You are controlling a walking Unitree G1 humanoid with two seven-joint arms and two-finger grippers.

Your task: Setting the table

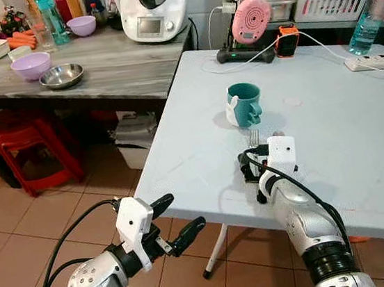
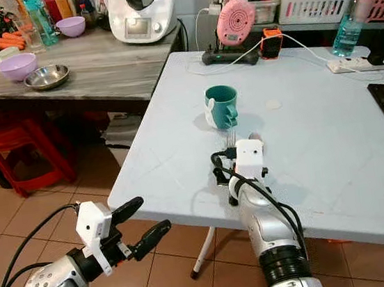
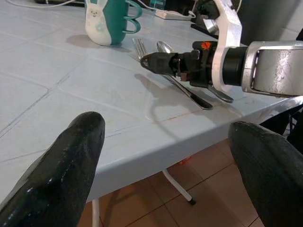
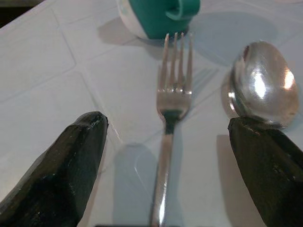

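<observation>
We see the fork (image 4: 173, 101) and spoon (image 4: 261, 85) lying flat on the white tabletop (image 1: 360, 144), side by side, handles toward us, tips pointing at the teal mug (image 1: 245, 104) standing upright just beyond them. Spoon lies to the right of the fork, not touching it. Right gripper (image 4: 165, 156) sits low over the handles near the tabletop's front edge, jaws apart, one finger either side of the fork, gripping nothing; its right finger (image 4: 270, 161) overlaps the near end of the spoon bowl in the wrist view, contact unclear. Left gripper (image 1: 173, 221) hangs off the tabletop's front left edge above the tiled floor (image 1: 20, 227), jaws apart and empty, pointed toward the right arm. Farther back on the tabletop: pink round gadget (image 1: 251, 19), water bottle (image 1: 370, 18), power strip (image 1: 368, 62). Grey counter to the left carries a purple bowl (image 1: 31, 65), a steel bowl (image 1: 62, 76) and a white kitchen appliance (image 1: 154, 9); red stool (image 1: 28, 153) under it
</observation>
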